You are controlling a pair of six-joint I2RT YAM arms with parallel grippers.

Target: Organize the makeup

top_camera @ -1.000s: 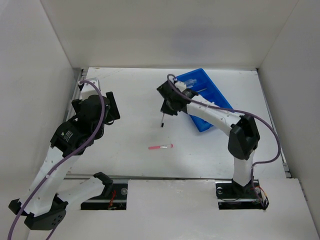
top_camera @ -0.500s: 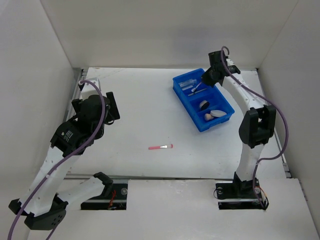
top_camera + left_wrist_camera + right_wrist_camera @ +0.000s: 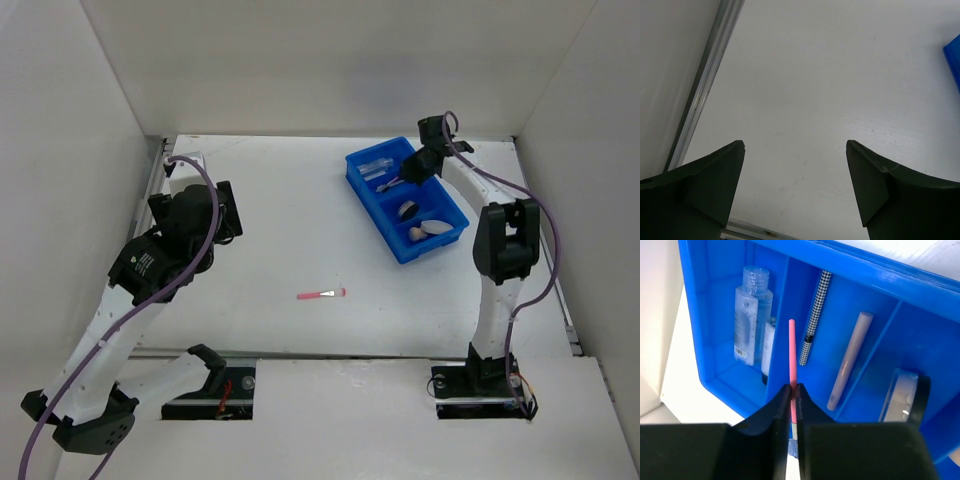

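My right gripper (image 3: 413, 167) is shut on a thin pink stick (image 3: 792, 355) and holds it over the far end of the blue tray (image 3: 452, 201). In the right wrist view the gripper (image 3: 794, 390) is above the divider between a clear tube (image 3: 751, 315) and the middle compartment, which holds a checked dark pencil (image 3: 815, 315) and a pale stick (image 3: 850, 360). The black round compact (image 3: 408, 210), beige puff (image 3: 438, 227) and peach sponge (image 3: 416, 234) lie in the tray. A second pink stick (image 3: 321, 295) lies on the table. My left gripper (image 3: 224, 210) is open and empty (image 3: 795, 150).
White walls enclose the table on the left, back and right. A metal rail (image 3: 705, 85) runs along the table's left edge, close to the left gripper. A corner of the blue tray (image 3: 955, 60) shows at the right of the left wrist view.
My right arm carried its stick from the table's middle to the tray's far end, then came slightly lower. The left arm shifted slightly.
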